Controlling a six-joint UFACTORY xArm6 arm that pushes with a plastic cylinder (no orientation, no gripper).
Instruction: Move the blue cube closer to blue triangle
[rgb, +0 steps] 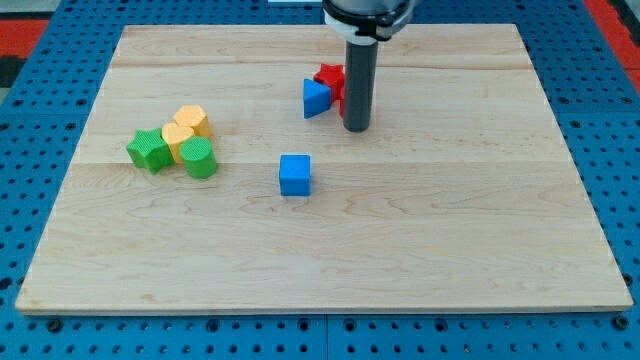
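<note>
The blue cube (295, 174) sits near the middle of the wooden board (450, 220). The blue triangle (315, 98) lies above it toward the view's top, touching a red block (330, 78) whose shape I cannot make out fully. My tip (356, 128) stands on the board just right of the blue triangle and the red block, partly hiding the red block. The tip is above and to the right of the blue cube, well apart from it.
At the view's left is a cluster: a green star (149, 150), a yellow block (177, 137), a yellow hexagon-like block (191, 120) and a green cylinder (199, 158). A blue pegboard (600, 80) surrounds the board.
</note>
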